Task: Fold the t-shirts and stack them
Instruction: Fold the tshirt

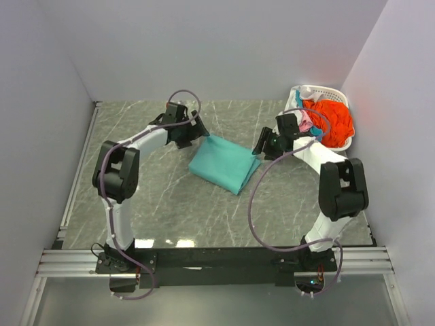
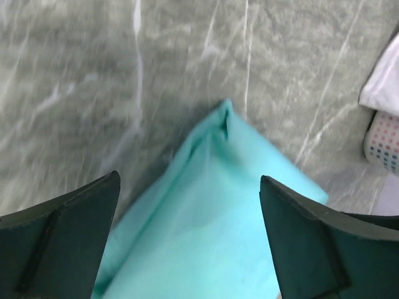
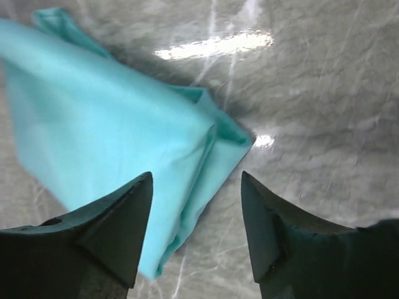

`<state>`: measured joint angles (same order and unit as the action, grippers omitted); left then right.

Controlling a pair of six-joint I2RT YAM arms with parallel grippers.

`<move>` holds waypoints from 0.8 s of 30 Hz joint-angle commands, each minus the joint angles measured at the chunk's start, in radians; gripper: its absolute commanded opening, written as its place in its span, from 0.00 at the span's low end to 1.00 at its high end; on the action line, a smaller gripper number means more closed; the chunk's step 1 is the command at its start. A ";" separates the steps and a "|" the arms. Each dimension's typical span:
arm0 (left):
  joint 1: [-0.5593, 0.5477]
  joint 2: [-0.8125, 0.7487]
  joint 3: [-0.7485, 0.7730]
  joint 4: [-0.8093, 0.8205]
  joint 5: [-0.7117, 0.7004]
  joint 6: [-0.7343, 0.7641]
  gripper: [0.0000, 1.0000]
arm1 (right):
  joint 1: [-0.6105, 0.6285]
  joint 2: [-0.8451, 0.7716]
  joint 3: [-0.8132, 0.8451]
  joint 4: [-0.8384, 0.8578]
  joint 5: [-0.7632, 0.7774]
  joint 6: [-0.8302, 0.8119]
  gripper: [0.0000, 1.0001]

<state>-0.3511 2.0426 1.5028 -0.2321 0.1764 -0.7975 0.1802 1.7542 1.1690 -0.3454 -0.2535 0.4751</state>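
Observation:
A teal-green t-shirt [image 1: 224,164] lies folded into a rectangle on the marble table [image 1: 170,204], set at a slant. My left gripper [image 1: 194,136] hovers over its far left corner, jaws wide open with nothing in them. In the left wrist view the teal-green t-shirt [image 2: 212,218] spreads below the left gripper [image 2: 190,179]. My right gripper [image 1: 262,147] stands open just off the right corner. In the right wrist view the right gripper [image 3: 197,175] straddles the folded edge of the teal-green t-shirt [image 3: 106,118]. An orange-red t-shirt [image 1: 333,122] and a pink one [image 1: 306,123] are heaped in the basket.
The white latticed basket [image 1: 325,91] stands at the back right corner against the wall, with white cloth [image 1: 295,102] hanging over its left rim. Its side [image 2: 383,140] shows at the right edge of the left wrist view. Grey walls close in the table on three sides.

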 commanded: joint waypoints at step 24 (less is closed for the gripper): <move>-0.080 -0.228 -0.368 0.088 0.064 -0.026 1.00 | 0.200 0.005 -0.078 0.114 -0.077 0.083 0.72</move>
<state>-0.4316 1.8122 1.1522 -0.1658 0.2241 -0.8165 0.3855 1.7596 1.1152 -0.2485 -0.3698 0.5499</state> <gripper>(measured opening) 0.994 0.720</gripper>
